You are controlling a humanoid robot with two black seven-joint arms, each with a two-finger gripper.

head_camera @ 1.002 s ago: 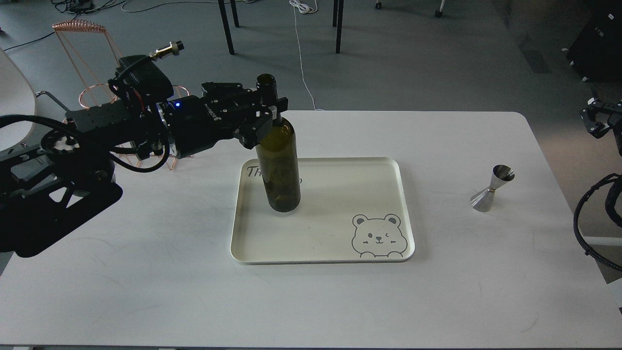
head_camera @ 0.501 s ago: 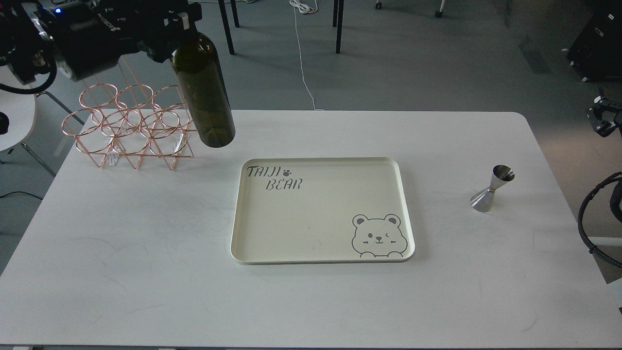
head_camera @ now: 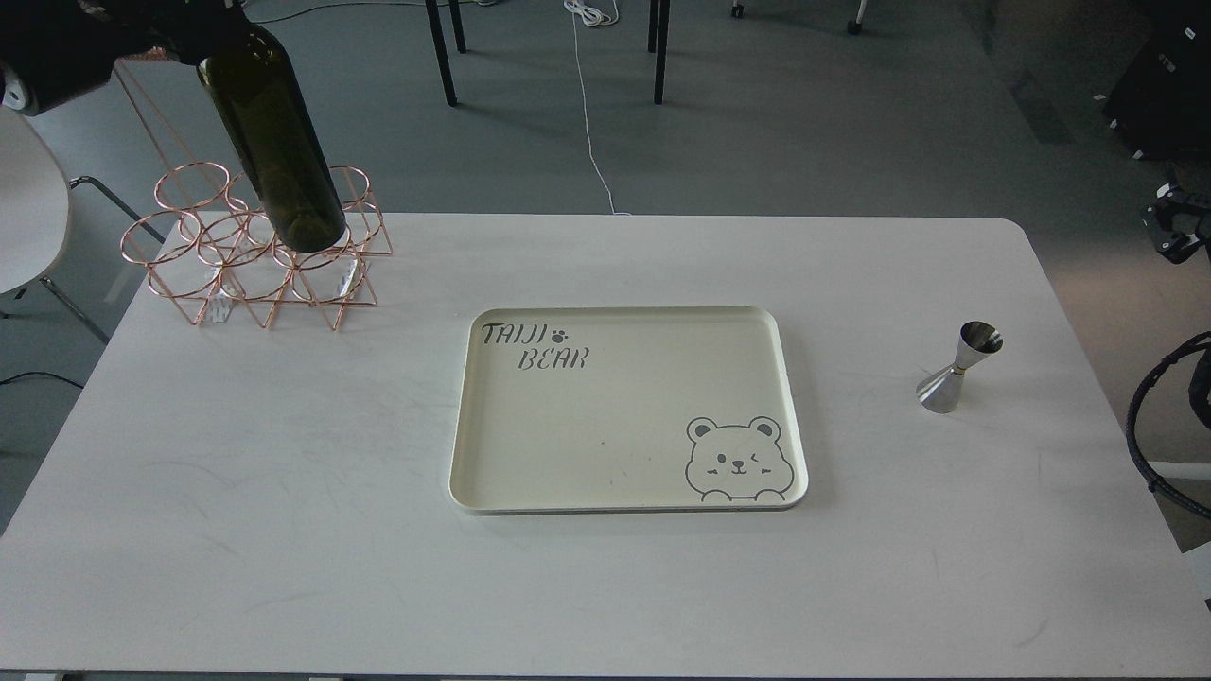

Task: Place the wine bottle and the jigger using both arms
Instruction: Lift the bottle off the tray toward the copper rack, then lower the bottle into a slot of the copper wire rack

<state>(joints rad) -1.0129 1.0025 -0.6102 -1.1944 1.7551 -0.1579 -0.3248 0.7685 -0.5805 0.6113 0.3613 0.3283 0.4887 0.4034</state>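
The wine bottle (head_camera: pixel 274 142), dark olive green, hangs tilted in the air at the far left, its base over the copper wire rack (head_camera: pixel 203 284). Its neck runs out of the top edge. My left gripper (head_camera: pixel 180 28) shows only as a dark mass at the top left corner, holding the bottle's upper part. The jigger (head_camera: pixel 957 369), a small shiny steel double cone, stands upright on the white table (head_camera: pixel 284 530) at the right, untouched. My right gripper (head_camera: pixel 1173 232) is a small dark part at the right edge, well above and right of the jigger; its fingers cannot be told apart.
A cream tray (head_camera: pixel 624 503) with a bear drawing and "TAIJI BEAR" lettering lies in the middle of the table, with nothing on it. A black cable loop (head_camera: pixel 1140 426) hangs at the right edge. Chair legs and cords are on the floor behind the table.
My left arm lifted the wine bottle off the tray, then carried it up and to the left, now over the wire rack. The jigger and the right arm have not moved.
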